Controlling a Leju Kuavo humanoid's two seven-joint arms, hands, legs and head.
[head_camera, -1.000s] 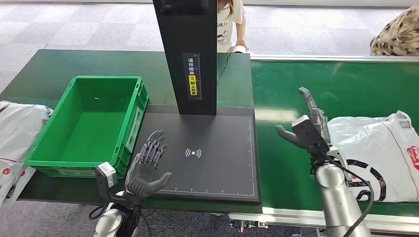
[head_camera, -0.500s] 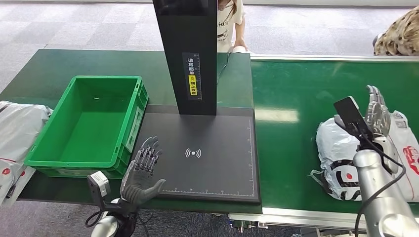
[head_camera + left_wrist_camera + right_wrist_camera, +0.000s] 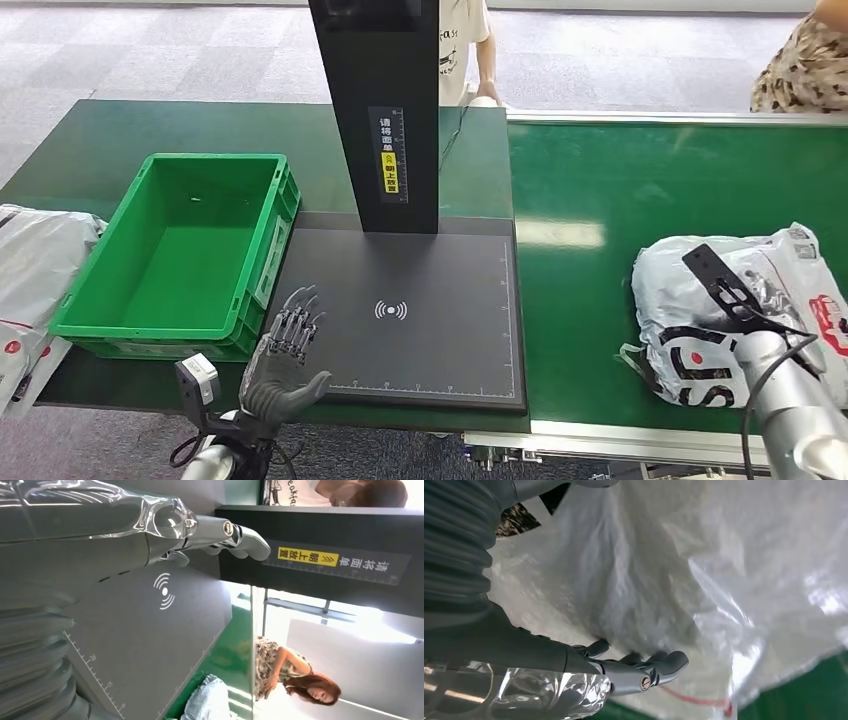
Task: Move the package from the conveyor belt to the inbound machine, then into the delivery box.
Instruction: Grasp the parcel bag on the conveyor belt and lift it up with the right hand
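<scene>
While right hand (image 3: 765, 300) presses it, package (image 3: 690, 320) lies along conveyor belt (image 3: 600, 200)

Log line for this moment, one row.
stage: grasping | right hand: pressed on package on conveyor belt | left hand: open beside inbound machine | delivery box: empty

At far centre I see a person in a white printed shirt (image 3: 466, 40) sitting behind the dark green surface (image 3: 120, 135). Another person in a leopard-pattern top (image 3: 800, 70) sits at far right. Grey-white plastic bags (image 3: 35, 270), possibly more parcels, lie at the left edge. Grey carpet floor (image 3: 150, 50) stretches beyond.
</scene>
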